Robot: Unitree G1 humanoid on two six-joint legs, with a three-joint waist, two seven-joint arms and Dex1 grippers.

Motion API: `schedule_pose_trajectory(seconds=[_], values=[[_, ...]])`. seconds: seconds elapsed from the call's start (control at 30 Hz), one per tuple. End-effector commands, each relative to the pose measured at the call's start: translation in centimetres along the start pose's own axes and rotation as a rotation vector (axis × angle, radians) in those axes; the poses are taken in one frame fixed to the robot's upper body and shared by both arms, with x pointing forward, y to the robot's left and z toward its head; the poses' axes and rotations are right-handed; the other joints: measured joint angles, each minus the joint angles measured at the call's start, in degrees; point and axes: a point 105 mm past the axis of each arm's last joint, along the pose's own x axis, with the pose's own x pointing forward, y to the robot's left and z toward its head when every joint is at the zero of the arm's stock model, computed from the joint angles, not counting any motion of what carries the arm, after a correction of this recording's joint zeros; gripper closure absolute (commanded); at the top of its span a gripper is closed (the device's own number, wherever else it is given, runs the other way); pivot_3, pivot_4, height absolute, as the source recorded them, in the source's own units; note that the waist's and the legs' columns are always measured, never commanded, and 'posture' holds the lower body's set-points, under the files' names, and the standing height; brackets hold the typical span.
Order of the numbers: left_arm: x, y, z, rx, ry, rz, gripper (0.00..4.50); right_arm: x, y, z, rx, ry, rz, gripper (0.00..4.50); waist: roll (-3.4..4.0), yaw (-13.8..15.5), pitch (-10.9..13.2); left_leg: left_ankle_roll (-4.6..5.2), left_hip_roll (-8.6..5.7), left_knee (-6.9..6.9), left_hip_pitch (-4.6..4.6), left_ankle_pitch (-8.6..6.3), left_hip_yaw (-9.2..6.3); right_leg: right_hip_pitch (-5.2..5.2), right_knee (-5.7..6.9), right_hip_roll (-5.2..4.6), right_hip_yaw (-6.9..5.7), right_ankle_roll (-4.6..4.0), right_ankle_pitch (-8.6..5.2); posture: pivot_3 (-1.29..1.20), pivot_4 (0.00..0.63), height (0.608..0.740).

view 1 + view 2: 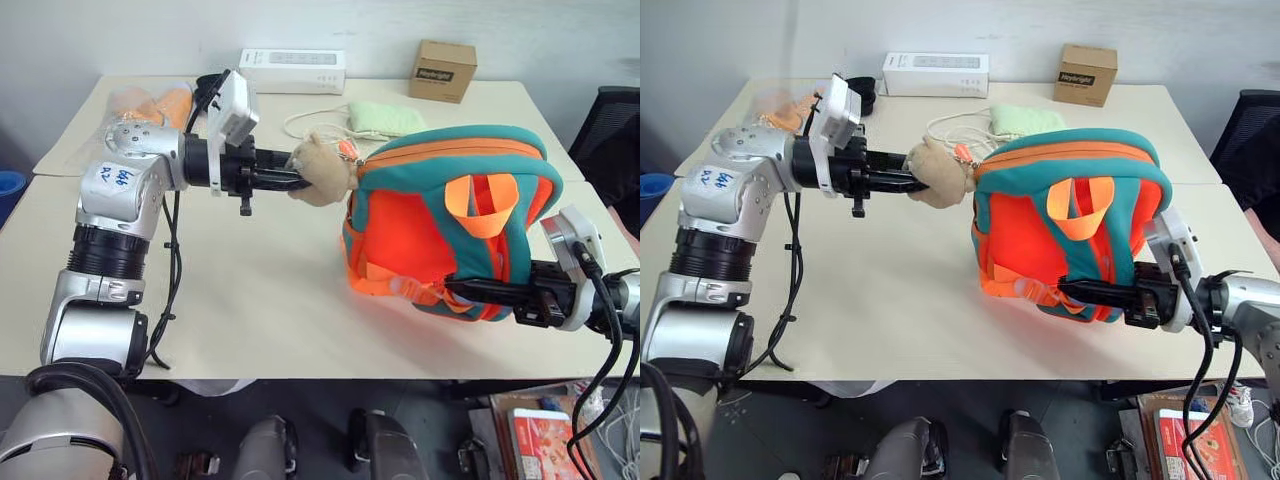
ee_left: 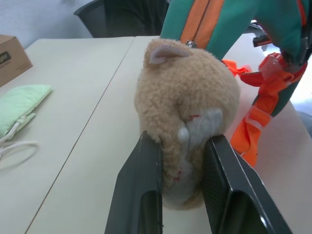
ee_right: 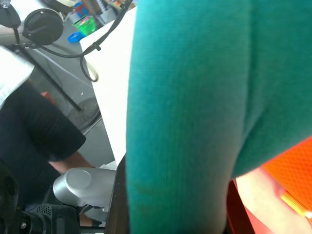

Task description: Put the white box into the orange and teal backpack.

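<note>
The right gripper's (image 1: 470,290) fingertips vanish behind the bulky orange fabric backpack with teal trim (image 1: 450,215). The black fingers (image 2: 141,195) of the left gripper (image 2: 183,190) sink into the tan plush toy (image 2: 187,102), burying their pads. Print on the small brown cardboard box (image 1: 442,70) is too small to read.

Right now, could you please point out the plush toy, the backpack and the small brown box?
plush toy (image 2: 185,97), left wrist view, its furry back.
backpack (image 1: 410,235), left eye view, orange front panel.
small brown box (image 1: 1086,73), right eye view, front face.
</note>
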Motion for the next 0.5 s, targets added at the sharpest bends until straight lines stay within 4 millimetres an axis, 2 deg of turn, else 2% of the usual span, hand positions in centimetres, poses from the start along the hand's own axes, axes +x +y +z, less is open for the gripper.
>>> schedule_pose_trajectory(seconds=[0.03, 0.1, 0.27, 0.37, 0.5], values=[[-0.3, -1.4, -5.7, 0.144, 0.282, -0.04, 3.76, -0.5, 0.2, 1.4, -0.036, -0.059, -0.008, 4.5, 0.04, -0.49, -0.02, -0.02, 0.01, -0.02, 0.05, 0.0, 0.01, 0.0, 0.0, 0.0, 0.01, -0.01, -0.01, 0.0, 0.15, 0.74], [0.2, -1.6, -7.7, 0.201, 0.358, -0.043, 3.76, -0.3, 0.5, 1.6, -0.043, -0.059, 0.002, 4.5, 0.04, -0.54, -0.02, -0.05, 0.01, -0.02, 0.08, 0.01, 0.01, 0.0, 0.04, 0.0, 0.01, -0.02, -0.01, 0.0, 0.15, 0.74], [2.3, -0.2, -9.7, 0.386, 0.456, -0.001, 3.76, 0.0, 1.1, 2.1, -0.061, -0.052, 0.032, 4.5, 0.02, 0.14, -0.02, 0.07, -0.03, 0.05, -0.01, -0.02, -0.07, -0.01, 0.01, -0.15, 0.03, -0.01, 0.0, 0.0, 0.15, 0.74], [4.5, -0.5, -10.1, 0.451, 0.429, -0.025, 3.76, 0.4, 1.1, 2.5, -0.076, -0.058, 0.038, 4.5, 0.03, 0.46, -0.02, 0.15, -0.07, 0.05, -0.01, -0.06, -0.03, -0.01, -0.01, -0.2, 0.03, 0.03, 0.02, 0.0, 0.15, 0.74], [7.0, -1.4, -9.1, 0.364, 0.291, -0.026, 3.76, 1.2, 0.6, 2.6, -0.121, -0.049, 0.009, 4.5, 0.03, 0.62, -0.02, 0.16, -0.08, 0.05, -0.03, -0.08, -0.02, -0.02, -0.02, -0.21, 0.01, 0.04, 0.03, 0.0, 0.15, 0.74]])
